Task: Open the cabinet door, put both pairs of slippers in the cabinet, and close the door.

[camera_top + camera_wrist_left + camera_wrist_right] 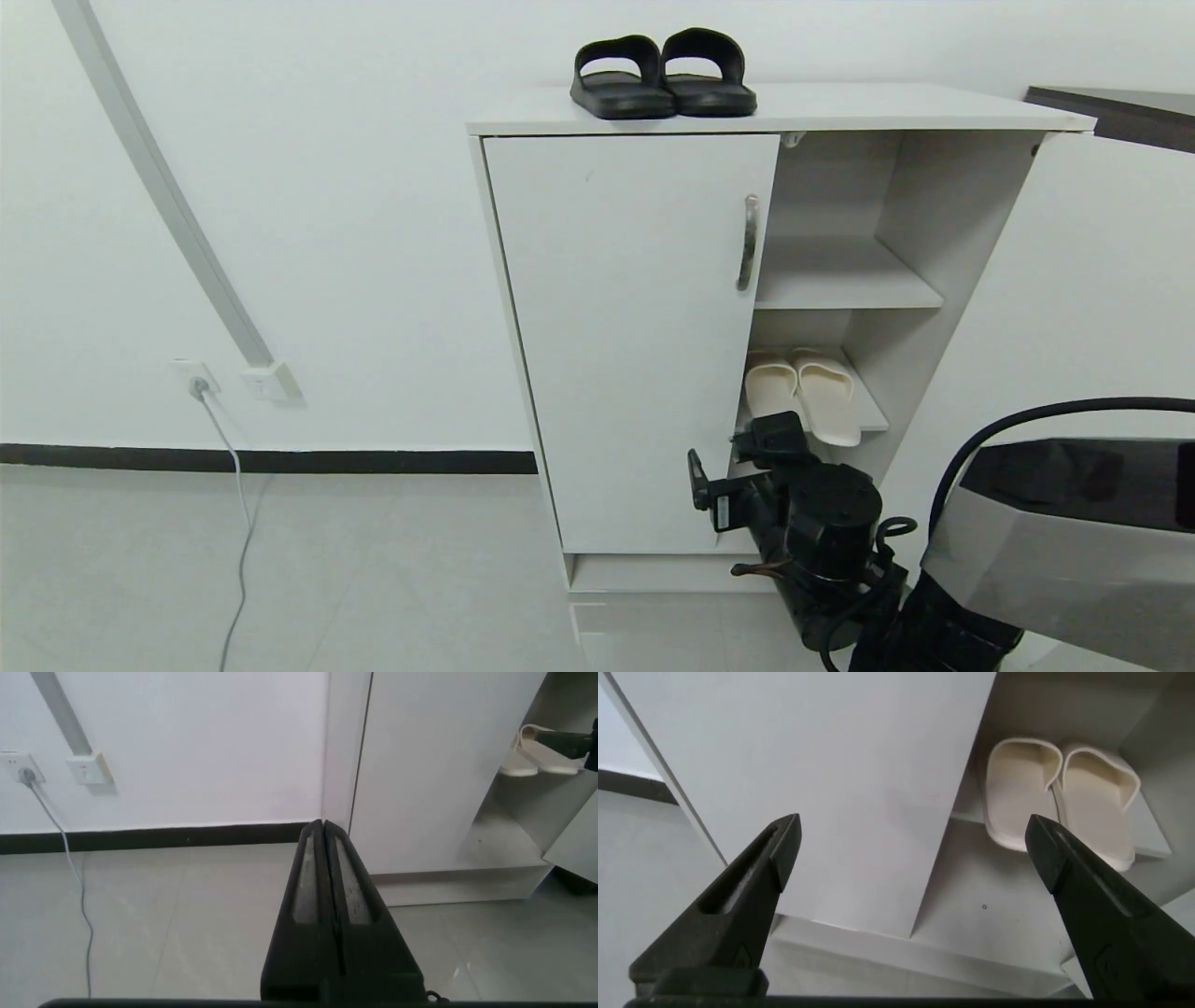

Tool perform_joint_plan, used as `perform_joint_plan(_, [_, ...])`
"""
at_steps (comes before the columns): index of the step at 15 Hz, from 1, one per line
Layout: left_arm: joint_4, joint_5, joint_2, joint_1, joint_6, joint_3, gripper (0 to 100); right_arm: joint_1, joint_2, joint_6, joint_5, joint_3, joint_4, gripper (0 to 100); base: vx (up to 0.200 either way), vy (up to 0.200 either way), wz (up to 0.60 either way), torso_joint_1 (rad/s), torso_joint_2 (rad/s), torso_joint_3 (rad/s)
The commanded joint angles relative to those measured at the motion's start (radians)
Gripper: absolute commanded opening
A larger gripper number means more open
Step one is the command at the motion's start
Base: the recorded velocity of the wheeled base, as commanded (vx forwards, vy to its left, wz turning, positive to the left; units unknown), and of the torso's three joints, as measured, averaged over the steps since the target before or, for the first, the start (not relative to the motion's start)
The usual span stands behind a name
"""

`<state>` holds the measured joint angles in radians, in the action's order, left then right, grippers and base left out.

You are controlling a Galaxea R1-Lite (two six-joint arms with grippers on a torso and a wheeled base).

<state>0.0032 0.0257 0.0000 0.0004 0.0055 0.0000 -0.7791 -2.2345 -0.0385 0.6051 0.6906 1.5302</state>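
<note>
Slippers in cream [805, 392] rest on the lower shelf [871, 411] just beyond your right claw [733, 457], wide and empty. Back it straight out past the edge of the shut door [635, 345], then lift for the black pair [663, 75] on the cabinet top [887, 105].

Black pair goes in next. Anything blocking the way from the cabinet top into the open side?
Nothing visible blocks the black slippers. The right door stands open and the upper shelf looks bare; the white slippers lie on the shelf below. The left door is shut.
</note>
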Motion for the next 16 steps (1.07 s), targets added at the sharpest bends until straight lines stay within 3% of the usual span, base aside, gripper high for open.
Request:
perform_joint_plan(1, [0.0, 0.0, 0.0, 0.0, 0.001, 0.0, 0, 0.0, -0.024, -0.009, -0.001, -0.002, 0.01, 100, 0.0, 0.0, 0.0, 0.0, 0.0, 0.0])
perform_joint_plan(5, [0.0, 0.0, 0.0, 0.0, 0.001, 0.0, 0, 0.0, -0.024, -0.014, 0.001, -0.003, 0.008, 100, 0.0, 0.0, 0.0, 0.008, -0.08, -0.098])
perform_joint_plan(16, [0.0, 0.0, 0.0, 0.0, 0.001, 0.0, 0, 0.0, -0.024, -0.014, 0.001, -0.006, 0.007, 100, 0.0, 0.0, 0.0, 0.091, -0.44, -0.341])
